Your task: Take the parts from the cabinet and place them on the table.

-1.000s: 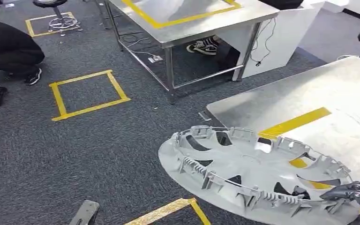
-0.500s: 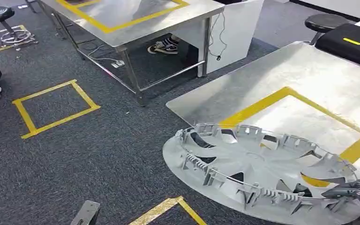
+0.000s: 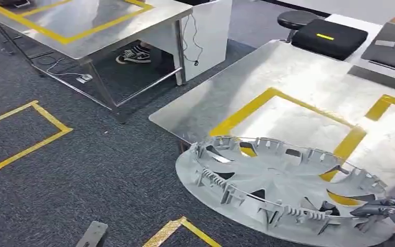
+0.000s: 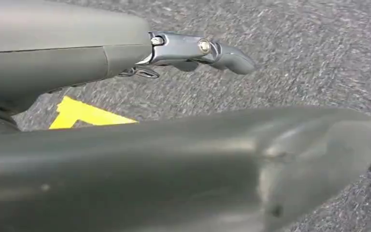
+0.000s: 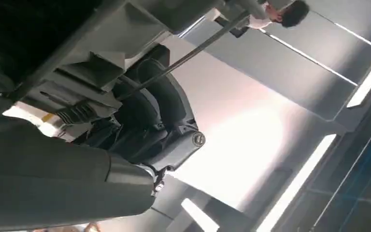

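The grey wheel cover (image 3: 283,188) is gripped at its rim by the right hand (image 3: 385,210), lower right of frame, overhanging the counter (image 3: 308,82) edge; placement remains. The left hand is empty.

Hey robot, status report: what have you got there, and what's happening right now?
Right hand grips grey wheel cover by its rim. Left hand empty above carpet. Cover partly over steel table with yellow-taped square. Nothing blocking.

table (image 3: 308,77): bare steel inside yellow tape outline (image 3: 236,118) | far edge: black case (image 3: 329,37), stool (image 3: 294,19) | near edge overhung by hubcap (image 3: 277,190)
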{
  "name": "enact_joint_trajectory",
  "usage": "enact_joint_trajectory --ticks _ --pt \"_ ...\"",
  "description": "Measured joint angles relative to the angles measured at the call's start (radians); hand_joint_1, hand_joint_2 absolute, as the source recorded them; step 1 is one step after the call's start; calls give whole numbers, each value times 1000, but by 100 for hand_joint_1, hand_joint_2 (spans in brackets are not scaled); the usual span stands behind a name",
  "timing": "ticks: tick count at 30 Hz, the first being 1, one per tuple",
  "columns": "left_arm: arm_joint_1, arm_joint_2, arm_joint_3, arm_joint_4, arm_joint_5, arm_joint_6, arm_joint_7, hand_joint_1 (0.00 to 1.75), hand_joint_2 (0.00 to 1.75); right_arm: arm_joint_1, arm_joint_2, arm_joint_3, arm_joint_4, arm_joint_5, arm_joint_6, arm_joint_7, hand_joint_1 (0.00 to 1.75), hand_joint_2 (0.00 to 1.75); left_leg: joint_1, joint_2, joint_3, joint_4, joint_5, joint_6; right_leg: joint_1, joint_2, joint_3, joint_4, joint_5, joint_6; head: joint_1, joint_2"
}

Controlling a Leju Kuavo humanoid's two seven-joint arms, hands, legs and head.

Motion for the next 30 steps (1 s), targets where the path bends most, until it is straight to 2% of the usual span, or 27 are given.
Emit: enact_joint_trajectory --ticks 1,2,3,4,5,6,7,8,9,10,11,13,14,15,16,17,18,19,20,21,22,23,24,25,28,29,30 --pt "0 0 0 0 1 0 0 0 0 -4 0 1 0 0 0 0 175 175 -1 11 0 -1 2 3 1 -37 -26 53 -35 4 7 0" --pt "2 0 0 0 1 0 0 0 0 -6 0 2 0 0 0 0 175 175 -2 26 -2 0 1 3 -1 -56 -59 126 -71 9 6 0" --pt "5 0 0 0 1 0 0 0 0 -7 0 2 0 -1 0 0 175 175 -4 43 -2 0 0 4 -5 -65 -96 207 -105 15 7 0" --pt "5 0 0 0 1 0 0 0 0 -5 0 2 0 -1 0 0 175 175 -4 60 -2 1 -1 4 -7 -69 -120 258 -118 20 6 0" --pt "5 0 0 0 1 0 0 0 0 -5 0 2 1 0 0 0 175 175 -3 73 -2 1 -2 3 -10 -72 -119 260 -106 25 7 0" --pt "4 -1 0 0 1 0 0 0 0 -4 0 2 1 0 0 1 175 175 -2 85 -1 2 -4 0 -13 -76 -96 219 -77 29 7 0" --pt "3 -2 0 0 1 0 1 0 0 -3 0 2 1 0 0 2 175 175 0 96 0 4 -6 -4 -16 -85 -54 146 -38 32 7 0" --pt "0 -3 0 0 5 2 7 0 0 -4 0 2 1 0 0 2 175 175 2 106 1 7 -9 -9 -18 -105 -1 55 0 34 7 0" --pt "-5 -8 3 0 13 7 14 0 0 -7 0 3 1 -2 1 3 175 175 0 116 2 13 -15 -16 -16 -150 38 -24 3 40 8 0" --pt "-14 -12 6 -1 17 15 28 0 0 -14 0 6 3 -2 2 9 175 175 -7 121 -1 23 -21 -24 -9 -152 52 -35 1 24 10 0" --pt "-24 -21 8 -1 20 24 51 0 0 -22 0 10 5 -1 2 17 175 175 -8 125 0 21 -18 -27 -8 -138 47 -30 3 13 4 0" --pt "-54 -37 8 -1 27 35 77 0 0 -40 0 16 15 7 2 33 175 175 -5 144 1 20 -16 -34 -3 -122 41 -27 4 2 5 0" --pt "-67 -42 8 -1 34 35 79 0 0 -50 2 20 21 14 2 40 175 175 -3 147 2 22 -23 -42 -6 -113 42 -31 8 -7 4 0" --pt "-75 -43 9 -1 38 35 79 0 0 -61 7 29 29 16 2 44 175 175 2 104 -3 40 -41 -49 -9 -104 42 -33 11 -14 1 0" --pt "-78 -43 9 -1 42 33 79 0 0 -79 11 37 43 24 2 48 175 175 4 68 -24 93 -76 -51 -9 -94 41 -33 12 -22 1 0" --pt "-77 -43 10 -1 46 31 79 0 0 -100 16 44 59 32 2 53 175 175 4 53 -59 175 -118 -51 -9 -81 41 -33 13 -26 -1 0" --pt "-73 -43 10 -1 47 29 78 0 0 -114 23 51 77 36 2 62 175 175 4 49 -97 258 -152 -52 -7 -66 40 -33 14 -29 0 0" --pt "-68 -43 11 -1 52 29 75 0 0 -119 26 53 91 36 2 72 175 175 4 47 -131 326 -172 -51 -5 -52 40 -32 15 -30 -1 0" --pt "-64 -43 13 -1 56 29 71 0 0 -118 29 53 99 35 2 79 175 175 4 46 -143 344 -164 -48 -3 -39 40 -32 15 -30 0 0" --pt "-63 -44 15 -1 56 29 69 0 0 -119 29 52 106 35 1 80 175 175 3 45 -136 317 -134 -44 -1 -27 40 -32 15 -30 -1 0" --pt "-64 -44 15 -1 56 29 68 0 0 -119 29 51 113 35 1 80 175 175 3 42 -109 251 -88 -37 0 -15 41 -32 16 -30 0 0" --pt "-65 -44 16 -1 59 29 68 0 0 -116 29 52 117 36 1 81 175 175 2 27 -73 165 -39 -30 1 -4 42 -32 17 -29 0 0" --pt "-64 -41 17 -1 61 29 68 0 0 -113 29 51 117 39 1 82 175 175 0 -18 -36 76 2 -20 -1 6 42 -32 17 -28 0 0" --pt "-64 -37 19 -1 66 29 68 0 0 -112 29 51 119 44 1 85 175 175 2 -59 -22 48 -6 -11 2 14 38 -31 19 -23 2 0" --pt "-63 -37 27 -1 74 29 68 0 0 -108 29 50 122 47 0 96 175 175 -5 -35 -20 32 -8 -13 -11 46 23 -34 29 -4 -3 0" --pt "-65 -39 27 -1 76 29 68 0 0 -107 29 50 122 47 0 97 175 175 0 -23 -16 18 -1 -8 -7 58 19 -38 33 4 0 0" --pt "-67 -41 29 -1 77 29 67 0 0 -104 29 48 124 46 0 98 175 175 6 -3 -11 3 7 -7 -6 28 8 -27 22 3 -1 0"
